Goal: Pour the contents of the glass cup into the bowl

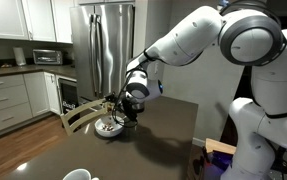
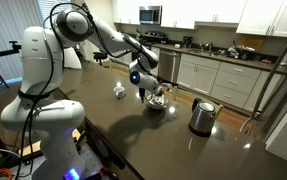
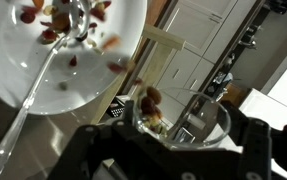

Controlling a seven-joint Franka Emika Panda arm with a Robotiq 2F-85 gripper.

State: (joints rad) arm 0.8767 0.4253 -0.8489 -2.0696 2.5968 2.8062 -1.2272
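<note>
One tool [image 3: 178,152], clenched on one glass cup [image 3: 209,118], hangs beside one bowl [image 3: 13,75] holding one spoon [image 3: 30,103].

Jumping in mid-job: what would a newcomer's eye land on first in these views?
The gripper clamps the glass cup and tips it over the white bowl, which sits on the dark table. In the wrist view, reddish-brown bits lie scattered in the bowl around a spoon, with more gathered at the cup's mouth.
</note>
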